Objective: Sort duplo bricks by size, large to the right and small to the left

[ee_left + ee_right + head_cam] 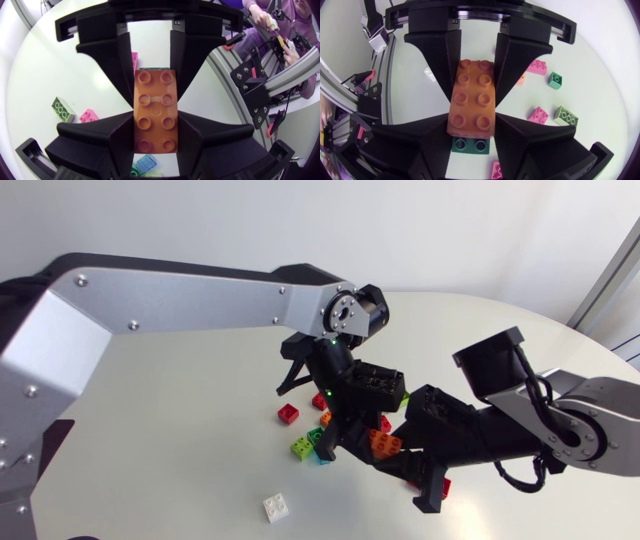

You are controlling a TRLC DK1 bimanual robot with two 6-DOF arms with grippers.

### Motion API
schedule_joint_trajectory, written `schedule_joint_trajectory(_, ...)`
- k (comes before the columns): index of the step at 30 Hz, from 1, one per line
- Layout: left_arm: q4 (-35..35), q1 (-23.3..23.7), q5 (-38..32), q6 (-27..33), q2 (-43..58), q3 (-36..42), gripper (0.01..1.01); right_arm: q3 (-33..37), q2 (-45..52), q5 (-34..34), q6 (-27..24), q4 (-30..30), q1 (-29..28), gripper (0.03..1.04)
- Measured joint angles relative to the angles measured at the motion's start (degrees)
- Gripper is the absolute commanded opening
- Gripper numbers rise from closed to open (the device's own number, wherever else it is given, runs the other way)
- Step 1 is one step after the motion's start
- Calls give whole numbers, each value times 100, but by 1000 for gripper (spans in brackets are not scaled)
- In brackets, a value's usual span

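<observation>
Looking like a robotics lab: left arm [190, 305] and right arm [520, 425] are hanging over toy bricks [288, 414] on a white table [150, 450].

Reference: long brick [385, 444], over table [180, 410] centre. Left gripper [156, 119] clamps one end, right gripper [472, 117] opposite end; fingers against both long sides. Lower brick [470, 145] directly beneath it. Cluster of loose bricks [302, 447] on table, left of and partly under long brick. Single brick [276, 507] well apart, left of long brick, toward near edge.
</observation>
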Motion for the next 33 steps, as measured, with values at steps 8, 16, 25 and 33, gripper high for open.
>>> schedule_joint_trajectory(8, 90, 94, 48, -98, -332, -299, 997, -245, -704, -35, -63, -337, -70, 136)
schedule_joint_trajectory(16, 710, 573, -20, -249, -494, -369, 997, -354, -1150, -210, -782, -855, -1585, 152)
schedule_joint_trajectory(25, 1115, 938, -634, -844, 1075, 640, 987, -940, -879, -111, -1779, -483, -3862, 174)
schedule_joint_trajectory(33, 1196, 1261, -1200, -2131, 1755, 1624, 956, -1178, -678, 83, -1926, -72, -4371, 203)
